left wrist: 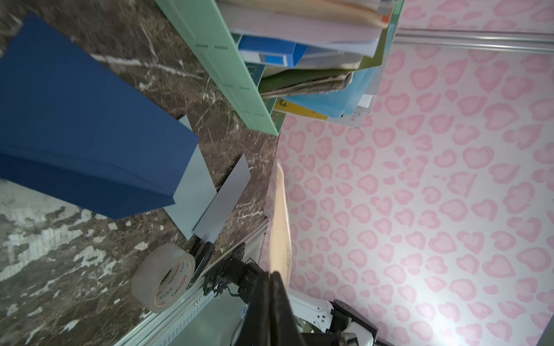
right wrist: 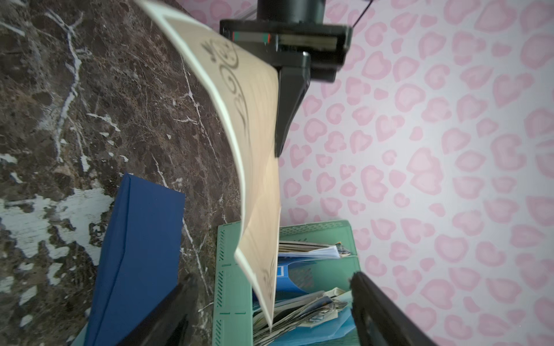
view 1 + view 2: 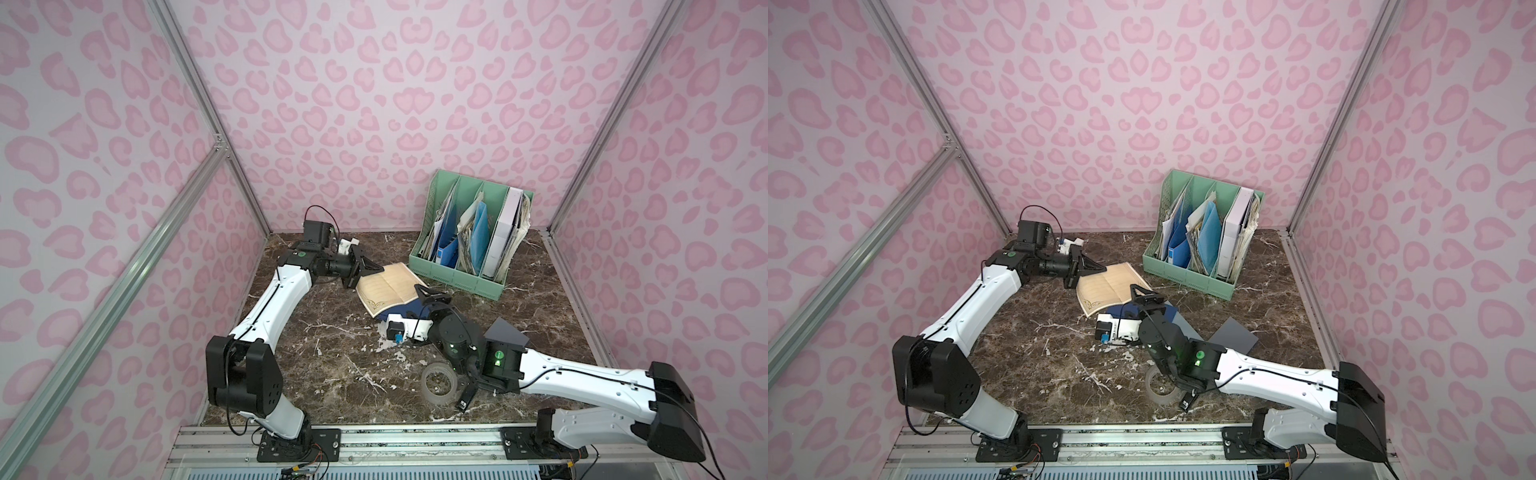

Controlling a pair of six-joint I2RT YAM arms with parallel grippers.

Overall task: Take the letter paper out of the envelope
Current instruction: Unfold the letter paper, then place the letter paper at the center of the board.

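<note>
The left claw point(image 3: 370, 271) is pressed together on the edge of the letter paper point(image 3: 388, 289), near the middle of that edge. The sheet stands out from it in the air, a little bent, above the marble table point(image 3: 332, 374). The right claw point(image 3: 432, 296) is spread wide at the side of the sheet far from the left claw. In its wrist view the free edge of the paper hangs between the two open fingers, and I see no contact there. The blue envelope point(image 2: 141, 239) lies on the table below and beside the right claw, and no part of the paper is inside it. So I judge the main step as done: paper and envelope are apart. What is left, I think, is only to lay the sheet down on the table away from the envelope.
</note>
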